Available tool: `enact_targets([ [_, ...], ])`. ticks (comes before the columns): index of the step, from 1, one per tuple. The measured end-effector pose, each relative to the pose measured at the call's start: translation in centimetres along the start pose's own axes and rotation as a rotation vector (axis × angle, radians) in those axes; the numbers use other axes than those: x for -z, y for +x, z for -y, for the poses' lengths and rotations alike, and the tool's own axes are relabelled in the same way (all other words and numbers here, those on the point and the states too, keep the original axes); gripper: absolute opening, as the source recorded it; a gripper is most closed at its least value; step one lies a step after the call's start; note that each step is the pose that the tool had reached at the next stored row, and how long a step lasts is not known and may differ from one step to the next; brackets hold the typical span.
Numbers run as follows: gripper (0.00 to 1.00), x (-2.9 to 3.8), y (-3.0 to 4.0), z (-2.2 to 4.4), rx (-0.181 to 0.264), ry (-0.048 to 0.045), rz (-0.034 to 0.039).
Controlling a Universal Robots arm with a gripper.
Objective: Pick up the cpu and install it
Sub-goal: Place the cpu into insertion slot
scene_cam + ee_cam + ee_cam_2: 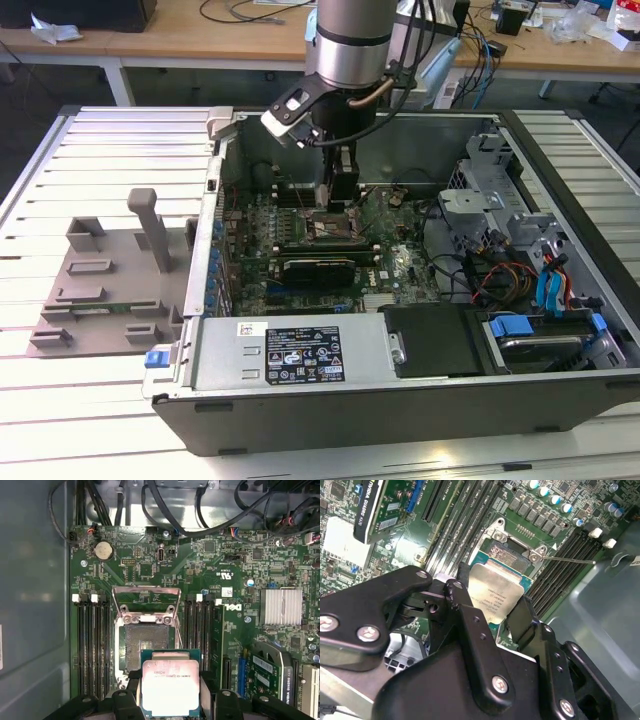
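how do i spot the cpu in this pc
Look inside the open computer case, at the green motherboard. The cpu is the small square chip held by the black gripper at the open socket. Only it has a flat, pale silver top with a green rim.

The cpu (170,687) is seen with a pale silver top and a teal-green rim. The board (150,570) is coloured green, the gripper (490,596) black, the fixture (110,288) grey.
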State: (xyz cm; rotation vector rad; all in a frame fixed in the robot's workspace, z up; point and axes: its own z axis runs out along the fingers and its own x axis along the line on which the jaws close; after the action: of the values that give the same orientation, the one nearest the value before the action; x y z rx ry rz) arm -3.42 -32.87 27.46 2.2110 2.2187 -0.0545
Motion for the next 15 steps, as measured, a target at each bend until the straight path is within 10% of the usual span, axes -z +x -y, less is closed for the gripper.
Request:
enact_targets([
  [15,0.55,-1.62,0.78,-0.04,0.000,0.0000,0.0002],
])
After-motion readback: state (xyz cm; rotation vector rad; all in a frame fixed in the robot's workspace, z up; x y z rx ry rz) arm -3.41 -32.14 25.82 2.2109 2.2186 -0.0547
